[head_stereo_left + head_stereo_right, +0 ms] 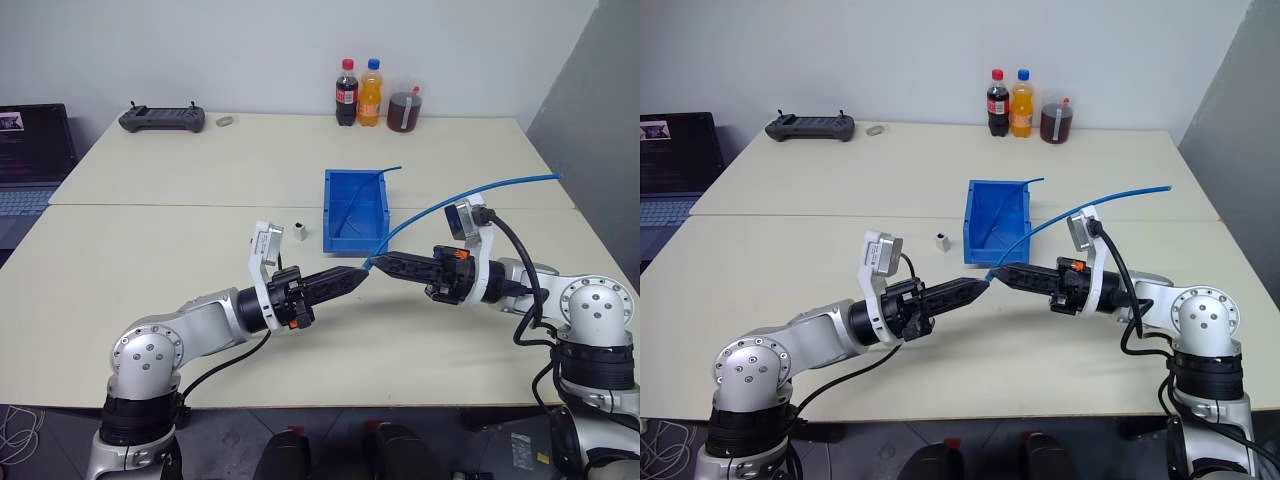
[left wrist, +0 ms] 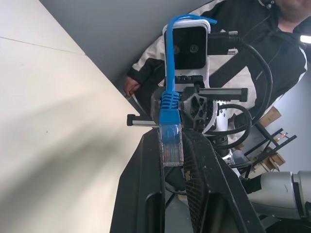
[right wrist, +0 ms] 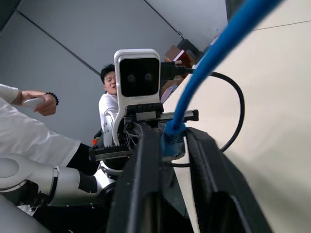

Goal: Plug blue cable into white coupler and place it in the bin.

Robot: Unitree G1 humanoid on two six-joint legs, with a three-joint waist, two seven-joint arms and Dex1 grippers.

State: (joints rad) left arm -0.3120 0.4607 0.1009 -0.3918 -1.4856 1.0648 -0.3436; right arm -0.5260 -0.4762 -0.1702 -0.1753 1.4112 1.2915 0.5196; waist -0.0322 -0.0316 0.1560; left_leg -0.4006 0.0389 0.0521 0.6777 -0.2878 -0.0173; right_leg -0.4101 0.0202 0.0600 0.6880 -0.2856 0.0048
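Left hand (image 1: 352, 277) is clamped shut on the clear plug of the blue cable (image 1: 470, 192), while the right hand (image 1: 384, 262), tip to tip with it above the bench's near half, closes narrowly on the blue boot just behind. To do the transfer well, I judge the right should hold firm before the left lets go, plug pointing free. The cable, thin and light blue, arcs toward the bench's right edge; the white coupler (image 1: 300, 232) sits left of the bin (image 1: 333, 226).
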